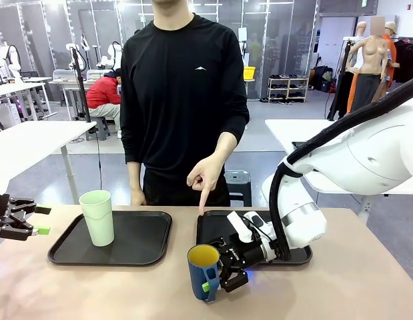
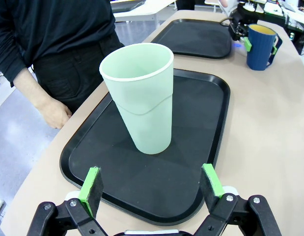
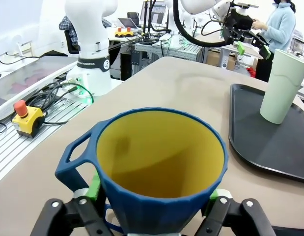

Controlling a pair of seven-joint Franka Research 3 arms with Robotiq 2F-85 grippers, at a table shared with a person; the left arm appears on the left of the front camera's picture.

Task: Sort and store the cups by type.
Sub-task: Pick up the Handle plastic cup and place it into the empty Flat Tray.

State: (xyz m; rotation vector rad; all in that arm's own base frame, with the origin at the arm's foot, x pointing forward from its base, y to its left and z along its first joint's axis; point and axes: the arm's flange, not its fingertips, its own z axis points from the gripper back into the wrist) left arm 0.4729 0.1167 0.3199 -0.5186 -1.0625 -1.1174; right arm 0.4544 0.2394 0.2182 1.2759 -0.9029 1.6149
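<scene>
A tall mint-green tumbler [image 1: 98,217] stands upright on the left black tray [image 1: 146,233]. My left gripper [image 1: 29,220] hangs open at the table's left edge, apart from the tumbler [image 2: 142,98], which stands beyond its green pads [image 2: 91,189]. The dark blue mug [image 1: 203,270] with its yellow inside is upright on the table, just in front of the right black tray [image 1: 213,223]. My right gripper [image 1: 216,277] is shut on the mug [image 3: 159,162], one pad on each side of its wall. The mug's handle [image 3: 75,152] sticks out sideways.
A person stands at the far side, one hand [image 1: 205,179] pointing a finger down at the right tray's far left corner, the other hand [image 2: 56,114] by the table edge. An emergency-stop box [image 3: 26,118] and cables lie off the table beside the robot base.
</scene>
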